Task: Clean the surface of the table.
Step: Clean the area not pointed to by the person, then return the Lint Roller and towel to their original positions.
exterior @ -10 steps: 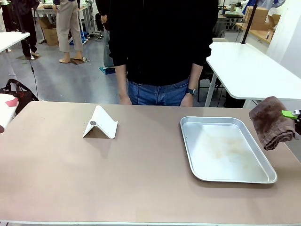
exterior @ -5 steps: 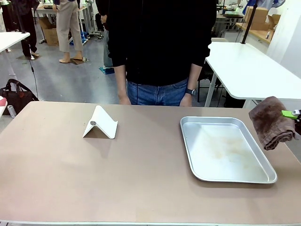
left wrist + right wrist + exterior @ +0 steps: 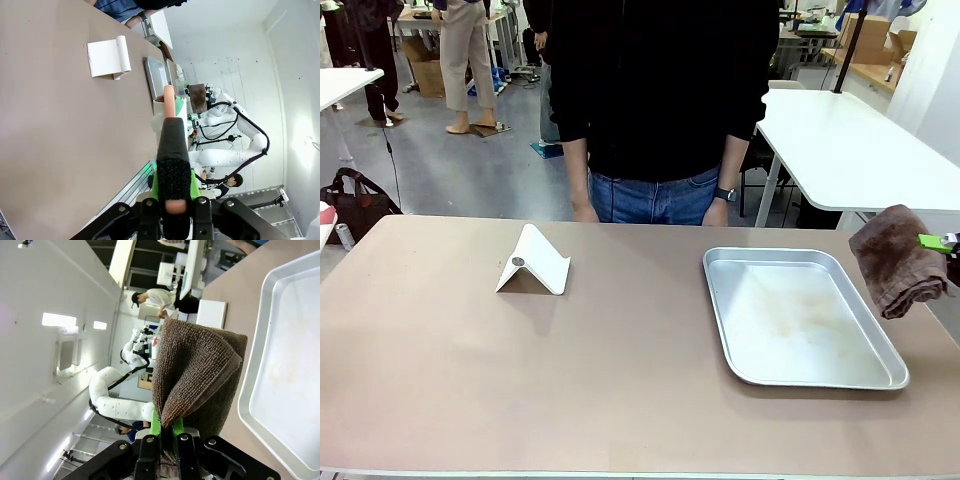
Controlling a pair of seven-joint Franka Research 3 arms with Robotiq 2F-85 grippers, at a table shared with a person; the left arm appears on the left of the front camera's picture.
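Jaws of my right gripper (image 3: 167, 432) clamp a folded brown towel (image 3: 197, 375) just off the right end of the table (image 3: 520, 370). My left gripper (image 3: 172, 192) pinches a pink-tipped black tool (image 3: 172, 150) above the table's left end. A metal tray (image 3: 800, 315) and white stand (image 3: 535, 262) rest on it; a person (image 3: 660, 100) stands beyond.

Front view fixed at the robot's edge, looking across the worktop (image 3: 620, 380) toward the standing person (image 3: 660, 100), both wrist views rolled sideways, close behind their jaws, all three sharing the metal tray (image 3: 800, 318) and white stand (image 3: 534, 262)
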